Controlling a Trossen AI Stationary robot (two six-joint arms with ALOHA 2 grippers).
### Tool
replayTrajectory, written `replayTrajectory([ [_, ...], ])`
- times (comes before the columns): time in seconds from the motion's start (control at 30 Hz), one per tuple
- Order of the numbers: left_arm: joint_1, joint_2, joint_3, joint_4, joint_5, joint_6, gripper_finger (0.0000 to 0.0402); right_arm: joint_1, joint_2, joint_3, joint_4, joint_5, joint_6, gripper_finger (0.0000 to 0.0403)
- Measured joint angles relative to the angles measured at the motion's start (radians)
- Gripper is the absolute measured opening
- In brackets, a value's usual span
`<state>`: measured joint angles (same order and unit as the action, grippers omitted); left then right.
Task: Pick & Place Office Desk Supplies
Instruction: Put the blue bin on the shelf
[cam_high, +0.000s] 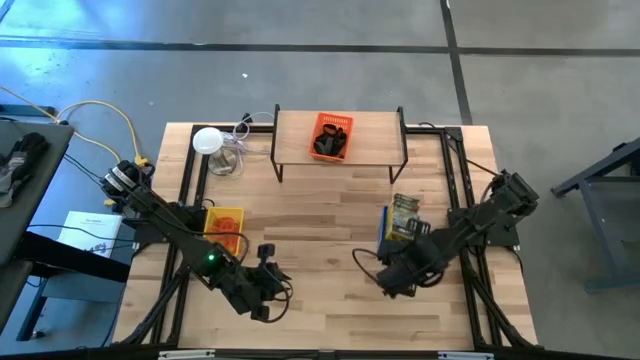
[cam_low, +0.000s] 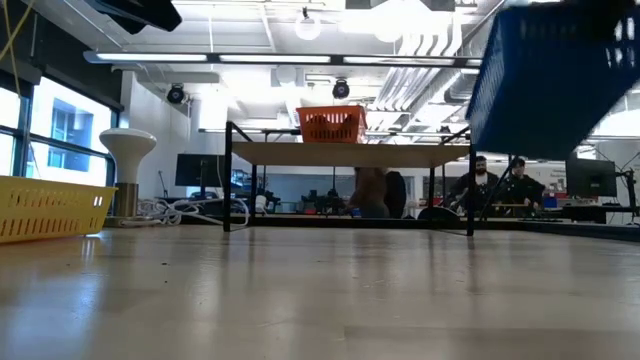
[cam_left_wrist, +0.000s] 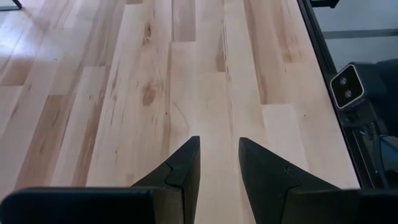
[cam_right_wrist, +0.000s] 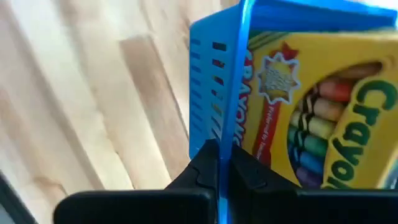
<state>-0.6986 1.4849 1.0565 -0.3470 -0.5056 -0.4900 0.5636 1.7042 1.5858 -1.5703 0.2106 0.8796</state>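
My right gripper (cam_right_wrist: 219, 149) is shut on the blue tray (cam_low: 555, 80), which hangs in the air over the table's right half (cam_high: 384, 228). Yellow-and-green crayon boxes (cam_right_wrist: 323, 106) lie in it. My left gripper (cam_left_wrist: 219, 168) hovers open over bare wood near the table's front left (cam_high: 272, 287), with nothing between its fingers. An orange tray (cam_high: 331, 136) holding small black pieces stands on the shelf at the back. A yellow tray (cam_high: 225, 221) with red-orange pieces rests on the table at the left. My right gripper pinches the blue tray's slotted side wall at its top rim (cam_right_wrist: 239, 93), one finger inside the tray and one outside. The fingers come from above, pointing steeply down. The tray hangs tilted, lifted clear of the table, with the crayon boxes still in it.
A low wooden shelf on black legs (cam_high: 370, 128) spans the back of the table. A white round lamp (cam_high: 207, 140) with coiled cables stands at the back left. Bare wood (cam_high: 320, 240) lies between the two arms. People sit in the room beyond the table.
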Motion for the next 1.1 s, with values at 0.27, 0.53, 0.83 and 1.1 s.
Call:
replayTrajectory([
  [0.27, 0.018, 0.000, 0.000, 0.007, 0.003, -0.005, 0.0104, 0.046, 0.003, 0.112, -0.002, 0.134, -0.232, 0.0003],
  [0.53, 0.018, 0.000, 0.000, 0.013, 0.006, -0.007, 0.0104, -0.005, 0.004, 0.164, -0.004, 0.303, -0.437, 0.0003],
  [0.83, 0.018, 0.000, 0.000, 0.013, 0.007, -0.008, 0.0104, -0.185, 0.005, 0.209, -0.002, 0.461, -0.657, 0.0003],
  [1.1, 0.013, 0.000, 0.000, 0.011, 0.010, -0.008, 0.0104, -0.414, 0.005, 0.209, 0.004, 0.436, -0.727, 0.0003],
])
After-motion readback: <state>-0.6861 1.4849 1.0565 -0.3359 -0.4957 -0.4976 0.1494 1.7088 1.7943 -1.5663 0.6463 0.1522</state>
